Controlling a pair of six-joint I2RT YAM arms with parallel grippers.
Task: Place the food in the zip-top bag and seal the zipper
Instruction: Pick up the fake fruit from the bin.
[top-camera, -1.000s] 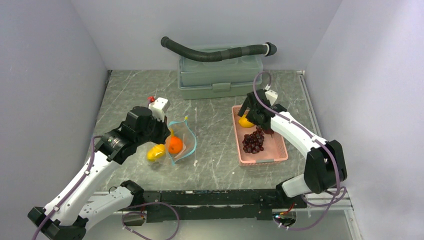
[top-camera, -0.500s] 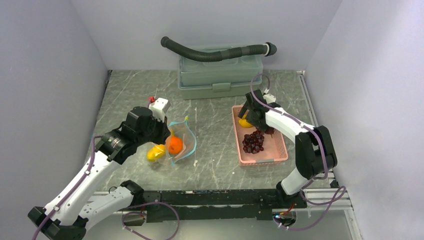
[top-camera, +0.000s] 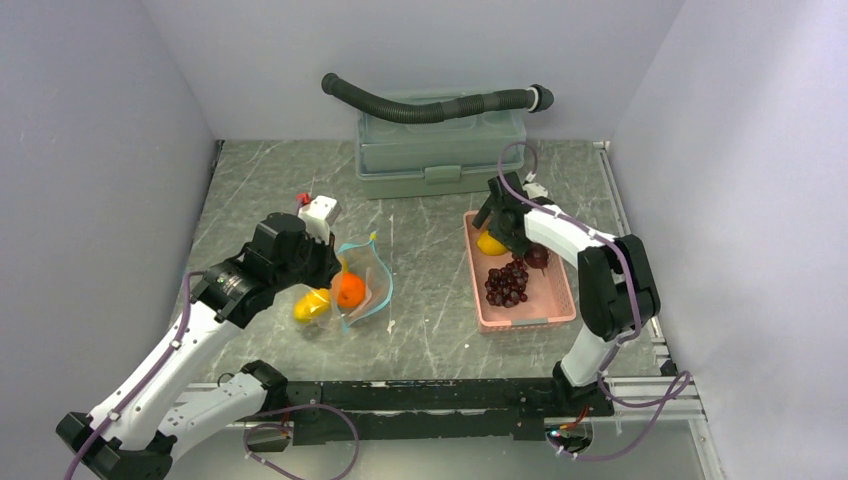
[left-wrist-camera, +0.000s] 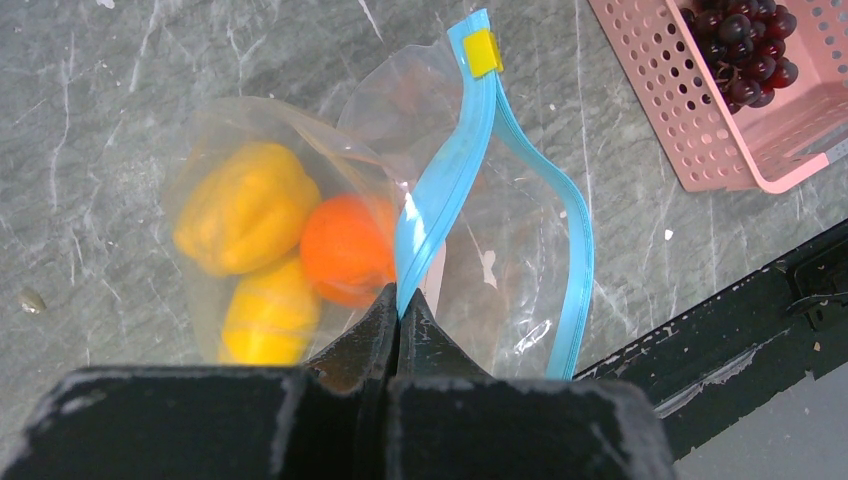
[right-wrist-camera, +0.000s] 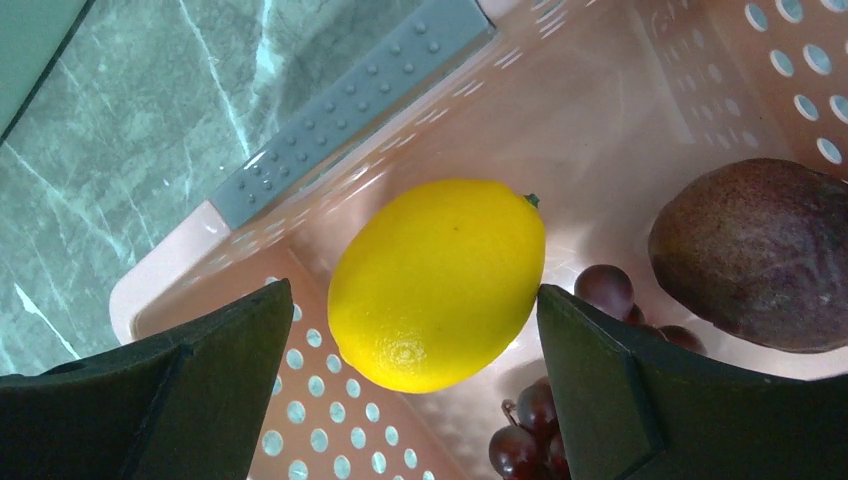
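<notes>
The clear zip-top bag (top-camera: 368, 285) lies at left of centre with its mouth open. Inside it are an orange ball (left-wrist-camera: 345, 250) and two yellow pieces (left-wrist-camera: 245, 205). My left gripper (left-wrist-camera: 400, 300) is shut on the teal-blue zipper (left-wrist-camera: 450, 170) and holds that edge up; in the top view the gripper (top-camera: 335, 265) is at the bag's left side. My right gripper (right-wrist-camera: 412, 290) is open inside the pink basket (top-camera: 555, 300), its fingers either side of a yellow lemon (right-wrist-camera: 440, 280). The purple grape bunch (top-camera: 507, 283) lies in the basket in front of the lemon (top-camera: 490, 244).
A brown oval fruit (right-wrist-camera: 760, 250) lies in the basket beside the lemon. A green toolbox (top-camera: 440, 145) with a black corrugated hose (top-camera: 430, 105) on it stands at the back. A black rail (top-camera: 430, 395) runs along the near edge.
The right arm has folded in and its gripper has shifted slightly back and left over the lemon. The left arm and the bag have not moved.
</notes>
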